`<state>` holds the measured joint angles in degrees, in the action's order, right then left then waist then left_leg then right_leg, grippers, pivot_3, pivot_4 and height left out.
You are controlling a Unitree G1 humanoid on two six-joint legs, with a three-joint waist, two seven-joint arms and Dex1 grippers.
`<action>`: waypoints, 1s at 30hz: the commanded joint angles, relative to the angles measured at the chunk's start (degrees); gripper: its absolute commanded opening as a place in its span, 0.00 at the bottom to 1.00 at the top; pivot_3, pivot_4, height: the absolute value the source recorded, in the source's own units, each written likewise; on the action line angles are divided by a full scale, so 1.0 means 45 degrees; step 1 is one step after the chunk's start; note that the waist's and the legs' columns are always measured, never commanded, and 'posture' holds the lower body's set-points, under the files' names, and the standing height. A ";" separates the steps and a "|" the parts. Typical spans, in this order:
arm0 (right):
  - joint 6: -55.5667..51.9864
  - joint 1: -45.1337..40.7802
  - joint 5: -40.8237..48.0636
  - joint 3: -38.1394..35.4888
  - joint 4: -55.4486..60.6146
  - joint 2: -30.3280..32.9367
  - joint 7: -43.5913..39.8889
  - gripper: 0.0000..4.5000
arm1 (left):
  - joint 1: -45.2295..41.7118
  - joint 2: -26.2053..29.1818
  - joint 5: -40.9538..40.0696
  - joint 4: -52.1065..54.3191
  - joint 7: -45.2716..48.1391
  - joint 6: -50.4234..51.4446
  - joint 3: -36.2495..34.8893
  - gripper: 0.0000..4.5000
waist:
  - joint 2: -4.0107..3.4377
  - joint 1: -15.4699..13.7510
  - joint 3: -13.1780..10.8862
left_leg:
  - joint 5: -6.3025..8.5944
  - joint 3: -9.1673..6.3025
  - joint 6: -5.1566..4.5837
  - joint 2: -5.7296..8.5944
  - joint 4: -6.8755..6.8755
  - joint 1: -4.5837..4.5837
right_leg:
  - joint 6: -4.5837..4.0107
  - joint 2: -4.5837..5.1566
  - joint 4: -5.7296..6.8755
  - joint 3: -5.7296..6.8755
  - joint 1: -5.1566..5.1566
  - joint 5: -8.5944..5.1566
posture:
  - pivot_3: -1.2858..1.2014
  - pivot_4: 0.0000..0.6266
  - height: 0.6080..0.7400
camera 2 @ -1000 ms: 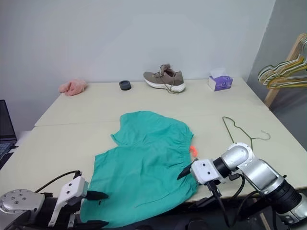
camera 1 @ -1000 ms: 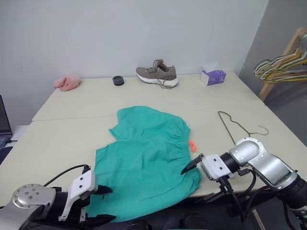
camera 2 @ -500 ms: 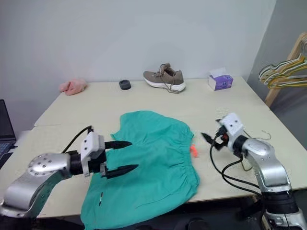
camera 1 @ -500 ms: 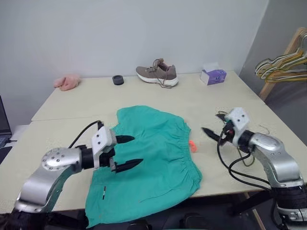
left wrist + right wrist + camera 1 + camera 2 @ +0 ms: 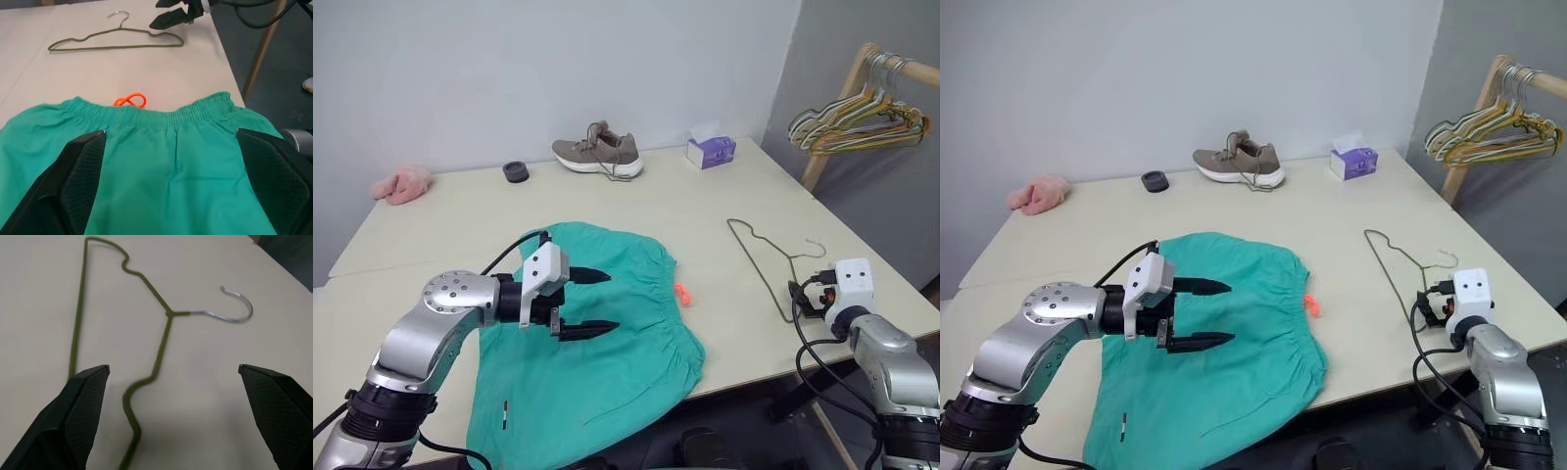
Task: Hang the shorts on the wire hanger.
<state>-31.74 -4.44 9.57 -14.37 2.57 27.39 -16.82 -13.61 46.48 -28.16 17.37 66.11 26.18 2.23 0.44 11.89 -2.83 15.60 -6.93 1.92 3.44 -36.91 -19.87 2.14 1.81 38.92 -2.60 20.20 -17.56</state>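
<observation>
Left eye view: left pincer (image 5: 592,303) spread wide above shorts (image 5: 607,372), empty; right pincer (image 5: 176,421) released over wire hanger (image 5: 146,333).

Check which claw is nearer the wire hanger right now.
Right. The right claw sits open just off the wire hanger, at its near end on the table. The left claw hovers open over the shorts, well across from it.

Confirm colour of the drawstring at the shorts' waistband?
Orange drawstring against teal-green shorts; clearest in the left wrist view.
</observation>
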 commanded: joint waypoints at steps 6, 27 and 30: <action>-0.0552 -0.0446 0.0109 0.0313 -0.0173 0.0473 -0.0740 1.00 | -0.0134 0.0070 0.0157 0.0195 -0.0045 -0.0093 -0.0028 0.99 | -0.0003 0.0025 -0.0002 | 0.0000 -0.0004 0.0000 -0.0003 0.0001 -0.0005 | 0.0002 -0.0005 -0.0002 -0.0001 0.0003 -0.0001 | 0.41 0.00 1.00; -0.4160 -0.2379 0.0481 0.2199 -0.3917 0.2105 -0.3434 0.49 | -0.0065 -0.0122 0.0462 0.0179 -0.0174 -0.0346 0.0053 1.00 | 0.0220 -0.0124 0.0145 | 0.0001 -0.0027 0.0000 -0.0008 -0.0014 0.0017 | 0.0014 -0.0009 -0.0034 0.0021 -0.0045 0.0008 | 0.41 0.00 1.00; -0.4445 -0.2584 0.0505 0.2243 -0.4345 0.2047 -0.3524 0.27 | 0.0020 -0.0120 0.0474 0.0214 -0.0194 -0.0375 0.0029 1.00 | 0.0280 -0.0144 0.0200 | 0.0001 -0.0028 0.0000 -0.0008 -0.0017 0.0020 | 0.0019 -0.0009 -0.0051 0.0021 -0.0050 0.0012 | 0.41 0.00 1.00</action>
<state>-48.29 -17.35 12.19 -6.18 -13.11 37.29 -32.22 -13.30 45.94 -26.20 17.45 65.58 25.57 3.12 1.70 11.24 -1.93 15.60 -7.08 1.92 3.40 -36.97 -19.79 2.22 1.78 38.67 -2.48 19.97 -17.51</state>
